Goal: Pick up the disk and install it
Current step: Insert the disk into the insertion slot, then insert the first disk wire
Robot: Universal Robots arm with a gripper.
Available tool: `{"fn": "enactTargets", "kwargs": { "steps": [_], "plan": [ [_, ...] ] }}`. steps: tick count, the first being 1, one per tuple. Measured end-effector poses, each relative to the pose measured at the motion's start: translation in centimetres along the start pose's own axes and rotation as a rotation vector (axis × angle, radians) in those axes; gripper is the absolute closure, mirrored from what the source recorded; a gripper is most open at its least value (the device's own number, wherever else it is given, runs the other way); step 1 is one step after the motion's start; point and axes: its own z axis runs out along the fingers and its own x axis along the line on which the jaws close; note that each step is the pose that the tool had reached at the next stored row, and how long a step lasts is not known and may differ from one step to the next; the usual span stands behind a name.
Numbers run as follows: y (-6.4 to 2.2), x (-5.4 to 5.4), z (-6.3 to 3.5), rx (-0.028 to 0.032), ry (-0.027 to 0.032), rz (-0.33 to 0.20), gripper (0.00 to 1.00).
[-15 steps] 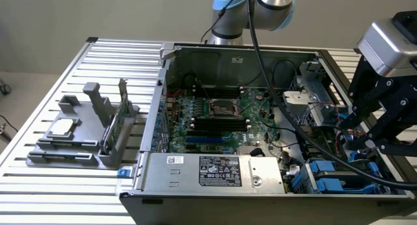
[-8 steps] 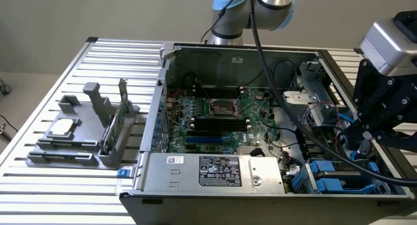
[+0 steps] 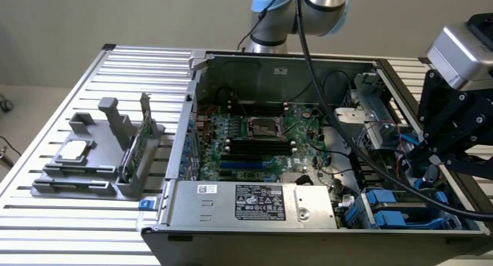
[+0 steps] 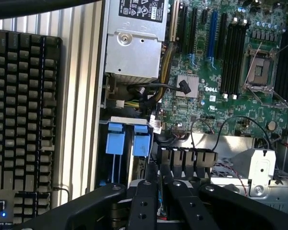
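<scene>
The open computer case (image 3: pixel 202 104) lies on a slatted table. Two blue-framed disks (image 3: pixel 385 203) sit side by side in the drive bay at the case's near corner, on the exterior view's right. In the wrist view their blue carriers (image 4: pixel 121 143) stand beside the power supply. My black gripper (image 3: pixel 428 172) hangs just behind and above them, low at the case's right-hand wall among the cables. Its fingers (image 4: pixel 144 201) are drawn close together, leaving a narrow dark gap. Whether anything is pinched between them is hidden.
A grey holder (image 3: pixel 54 179) on the exterior view's left carries a small silver chip (image 3: pixel 75 150) and an upright green card (image 3: pixel 137 145). The power supply (image 3: pixel 246 202), motherboard (image 3: pixel 262 139) and loose black cables (image 3: pixel 339 133) crowd the case. A black keyboard (image 4: pixel 19 120) lies outside it.
</scene>
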Motion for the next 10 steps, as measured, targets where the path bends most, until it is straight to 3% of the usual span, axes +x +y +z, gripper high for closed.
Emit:
{"fn": "enactTargets", "kwargs": {
  "steps": [10],
  "plan": [
    [0.0, 0.0, 0.0, -0.0008, 0.0, -0.005, 0.83]
  ]
}}
